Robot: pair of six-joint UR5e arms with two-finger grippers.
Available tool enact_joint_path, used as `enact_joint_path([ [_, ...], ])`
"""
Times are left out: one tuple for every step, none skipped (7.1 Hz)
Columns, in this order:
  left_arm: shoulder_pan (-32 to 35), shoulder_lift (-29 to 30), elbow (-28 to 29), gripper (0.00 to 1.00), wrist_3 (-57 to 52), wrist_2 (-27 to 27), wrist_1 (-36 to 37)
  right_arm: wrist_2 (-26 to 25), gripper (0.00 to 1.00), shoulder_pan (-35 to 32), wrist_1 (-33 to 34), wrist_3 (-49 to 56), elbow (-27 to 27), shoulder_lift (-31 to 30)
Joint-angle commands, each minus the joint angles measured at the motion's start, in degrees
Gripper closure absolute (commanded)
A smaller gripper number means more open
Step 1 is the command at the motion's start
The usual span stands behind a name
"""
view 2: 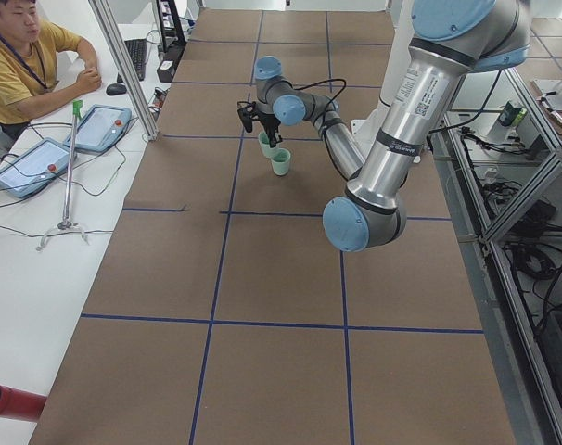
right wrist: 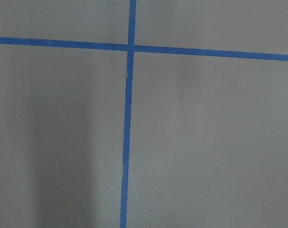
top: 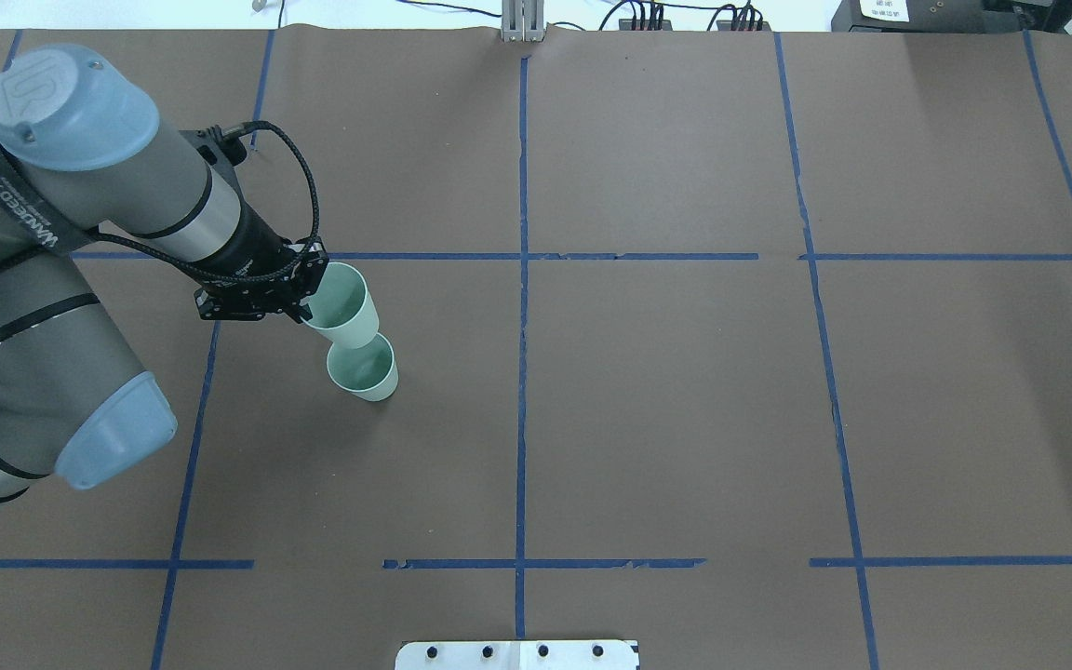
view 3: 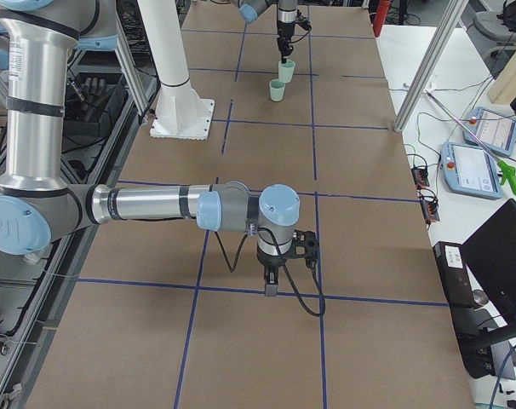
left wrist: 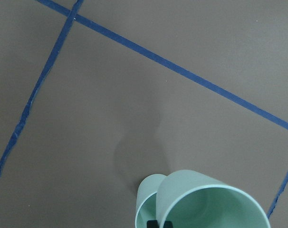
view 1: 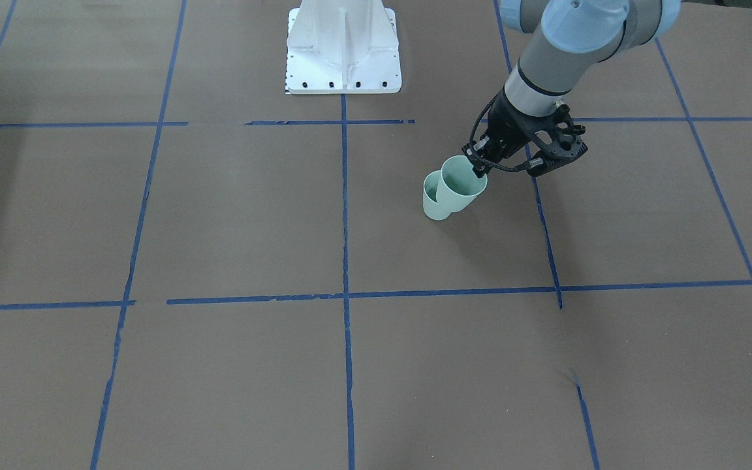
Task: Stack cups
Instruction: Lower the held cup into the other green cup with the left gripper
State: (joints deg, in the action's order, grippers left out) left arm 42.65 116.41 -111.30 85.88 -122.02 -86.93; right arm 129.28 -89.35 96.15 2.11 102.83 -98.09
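Since both cups are thin, smooth, handleless plastic, I judge them very light, a little springy at the wall and easy to knock over or let slip. The rim is the stiffest place to take one. That is where the left end effector (top: 305,312) has the held cup (top: 345,307): it is pinched closed on the wall at the rim. The left wrist view shows a dark fingertip (left wrist: 160,223) inside the mouth. This cup hangs tilted, left of centre in the overhead view, with its base close over the mouth of the standing cup (top: 364,370). I cannot tell whether the two touch. The standing cup sits upright on the brown worktop (top: 685,419), just below the held one in that frame. Because of the taper, one cup should slide into the other readily once the axes line up. A tilted entry could catch the lower rim and tip that cup, since nothing steadies it.

The right end effector (view 3: 270,290) shows only in the right side view, low in the middle of the frame and well apart from the cups. I cannot tell how far open it is.

Neither cup carries print or a label. The blue joint cap (top: 61,102) at upper left of the overhead view bears a raised UR emblem. The white lettering on the arm beside it is too angled to read surely.
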Motion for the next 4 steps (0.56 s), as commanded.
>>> enact_joint_path([
  [-1.3,-0.1,-0.5,1.00,0.2,0.1,0.0,0.0,0.00,0.0,0.0,0.0,0.0,0.0],
  [-1.3,-0.2,-0.7,1.00,0.3,0.1,0.0,0.0,0.00,0.0,0.0,0.0,0.0,0.0],
  [-2.0,-0.2,-0.3,1.00,0.9,0.1,0.1,0.0,0.00,0.0,0.0,0.0,0.0,0.0],
  [-2.3,-0.3,0.0,1.00,1.1,0.2,0.0,0.0,0.00,0.1,0.0,0.0,0.0,0.0],
])
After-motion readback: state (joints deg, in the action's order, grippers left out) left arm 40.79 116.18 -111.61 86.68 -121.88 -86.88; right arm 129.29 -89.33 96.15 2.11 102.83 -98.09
